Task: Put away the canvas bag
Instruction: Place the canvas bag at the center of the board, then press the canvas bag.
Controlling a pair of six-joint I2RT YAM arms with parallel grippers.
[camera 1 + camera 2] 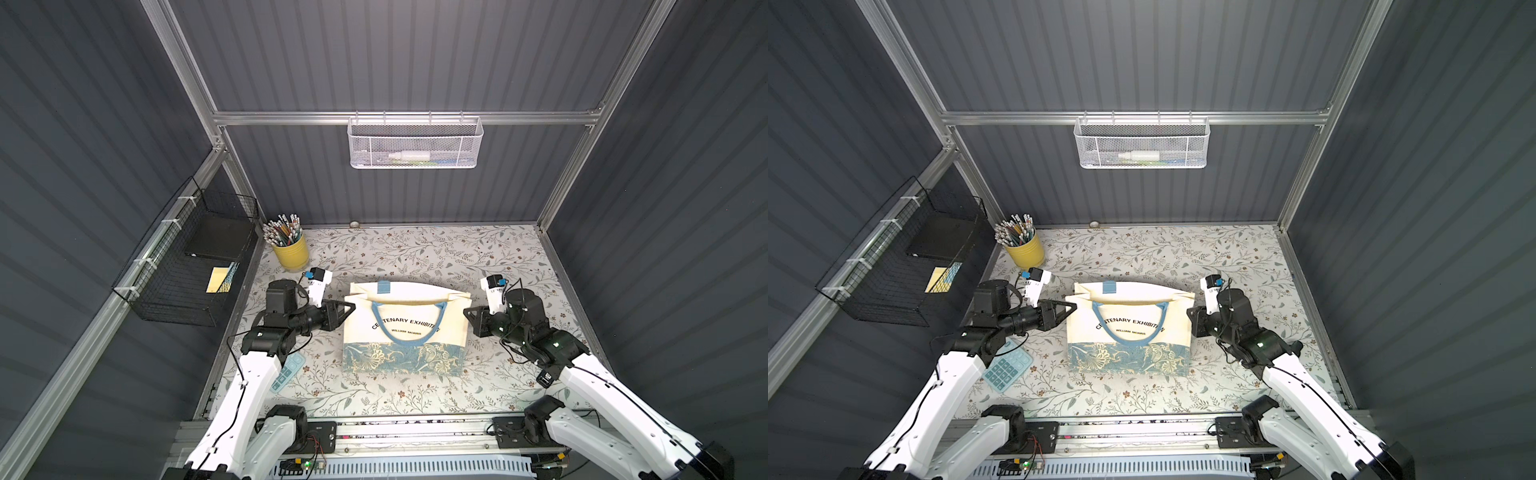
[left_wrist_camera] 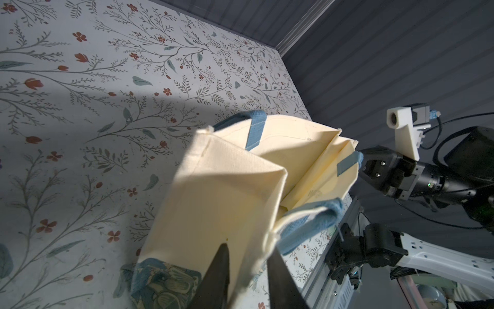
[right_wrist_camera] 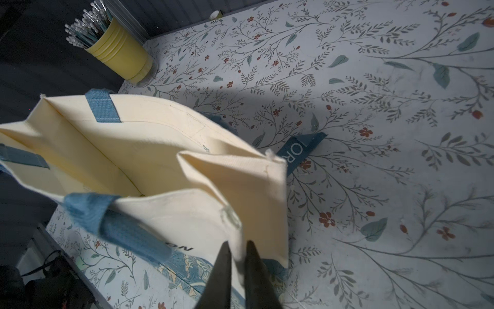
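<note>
The canvas bag stands at the middle of the table, mouth open towards 12 o'clock. It is stiff cream woven cloth with folded side gussets. Its front panel carries black arched lettering, "CENTENARY EXHIBITION", partly crossed by a handle, with "WILLIAM MORRIS" in smaller type beneath. A blue-and-gold band of leaves and flowers runs along the bottom. The handles are flat blue webbing stitched inside the rim, and the front one droops over the print. In the right wrist view a blue strip lies on the table behind the bag; only the white letters "OR" on it can be read. The left gripper is at the bag's 9 o'clock, its dark tapered fingers parted, with the corner seam between them. The right gripper is at 3 o'clock, its fingers set narrowly about the other corner's edge; whether they pinch the cloth cannot be told. The table cover is pale, printed with grey twigs and small red flowers. A ribbed yellow cup of pencils stands at 10 o'clock and a teal calculator lies at 8 o'clock. A white mesh basket hangs on the rail at 12 o'clock.
</note>
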